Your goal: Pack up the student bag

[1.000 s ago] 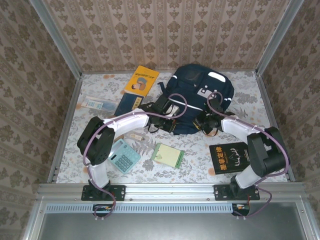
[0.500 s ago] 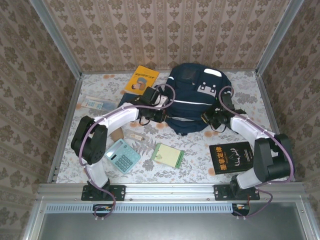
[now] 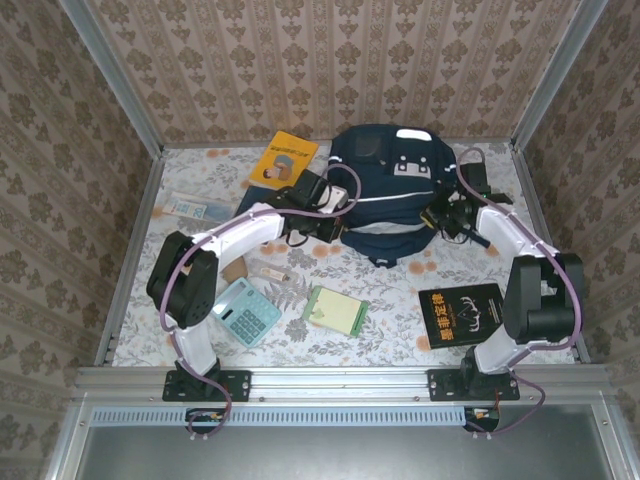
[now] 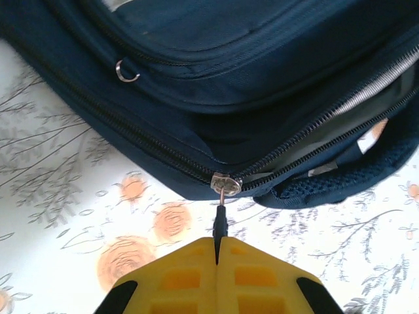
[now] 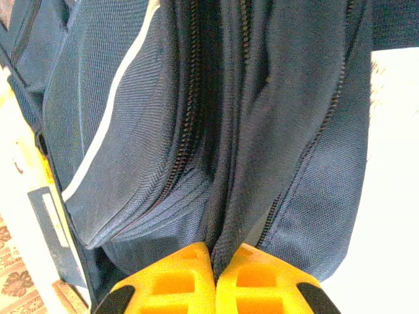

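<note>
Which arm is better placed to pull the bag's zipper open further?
Left. The left gripper is shut on the zipper pull of the student bag, whose zipper is partly open. The right gripper pinches a fold of bag fabric, so it probably only braces.

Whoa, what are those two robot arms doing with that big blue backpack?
They are working on the student bag. The left gripper is shut on the zipper pull of a compartment that is partly unzipped. The right gripper pinches a fold of the bag's fabric on the other side. A calculator, a green notepad, a yellow book and a black book lie around it, not yet packed.
</note>
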Robot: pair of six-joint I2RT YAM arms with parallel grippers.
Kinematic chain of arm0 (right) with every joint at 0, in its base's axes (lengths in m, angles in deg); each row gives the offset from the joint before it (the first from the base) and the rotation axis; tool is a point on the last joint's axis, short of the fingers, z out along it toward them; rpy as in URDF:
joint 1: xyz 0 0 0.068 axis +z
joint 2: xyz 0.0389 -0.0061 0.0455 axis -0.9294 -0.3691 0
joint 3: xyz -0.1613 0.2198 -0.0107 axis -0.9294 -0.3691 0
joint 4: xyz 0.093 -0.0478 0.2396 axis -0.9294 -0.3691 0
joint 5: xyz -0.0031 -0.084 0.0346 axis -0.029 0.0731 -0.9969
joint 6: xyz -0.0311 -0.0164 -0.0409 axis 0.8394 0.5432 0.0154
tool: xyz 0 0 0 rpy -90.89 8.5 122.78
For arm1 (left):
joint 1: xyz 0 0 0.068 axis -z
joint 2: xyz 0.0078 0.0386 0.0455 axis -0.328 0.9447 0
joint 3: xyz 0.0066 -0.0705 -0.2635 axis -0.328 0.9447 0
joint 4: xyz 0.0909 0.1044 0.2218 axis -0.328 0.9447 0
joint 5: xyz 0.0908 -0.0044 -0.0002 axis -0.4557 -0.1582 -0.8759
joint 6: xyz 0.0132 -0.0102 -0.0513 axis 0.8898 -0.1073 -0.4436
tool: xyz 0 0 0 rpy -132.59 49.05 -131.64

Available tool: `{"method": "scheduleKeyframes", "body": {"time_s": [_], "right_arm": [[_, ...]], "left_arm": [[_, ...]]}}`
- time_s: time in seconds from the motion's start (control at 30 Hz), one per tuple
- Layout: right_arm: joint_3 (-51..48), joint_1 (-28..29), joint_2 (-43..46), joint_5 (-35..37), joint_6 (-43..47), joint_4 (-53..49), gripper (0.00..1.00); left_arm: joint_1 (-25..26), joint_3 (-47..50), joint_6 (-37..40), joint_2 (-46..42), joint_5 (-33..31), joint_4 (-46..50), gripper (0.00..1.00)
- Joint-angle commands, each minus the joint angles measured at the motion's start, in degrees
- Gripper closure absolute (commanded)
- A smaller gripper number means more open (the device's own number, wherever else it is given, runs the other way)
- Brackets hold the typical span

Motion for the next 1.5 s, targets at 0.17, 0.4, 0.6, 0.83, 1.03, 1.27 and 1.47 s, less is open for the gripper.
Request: {"method": "scheduleKeyframes", "body": {"time_s": [0.17, 0.4, 0.6, 0.83, 1.03, 1.27, 1.47], "right_arm": [[1.33, -1.62, 1.59, 0.31, 1.04, -0.18, 0.48], [-9.57, 6.90, 10.07, 1.77, -8.50, 5.04, 0.41], [-14.99, 15.68, 10.35, 2.99, -13.94, 10.44, 0.41], [-14.54, 17.38, 7.97, 4.35, -13.14, 10.00, 0.41], [-14.33, 17.41, 8.06, 4.92, -12.45, 9.16, 0.41], [-14.54, 17.41, 8.30, 4.90, -12.53, 9.10, 0.41], [-14.61, 17.37, 8.68, 4.90, -12.63, 8.95, 0.41]], "left_arm": [[4.88, -2.30, -1.85, 1.55, -0.21, 3.38, 1.00], [4.96, -0.42, -1.94, 2.39, 1.79, 2.67, 1.00], [4.86, 1.08, -2.69, 3.70, 3.85, 1.00, 1.00], [4.86, 1.14, -3.93, 6.06, 6.98, -0.82, 1.00], [4.82, 1.50, -5.24, 6.85, 8.32, -2.49, 0.74], [4.81, 1.48, -5.53, 7.44, 8.24, -3.42, 0.70], [4.38, 3.75, -6.45, 5.55, 3.56, -6.31, 0.66]]}}
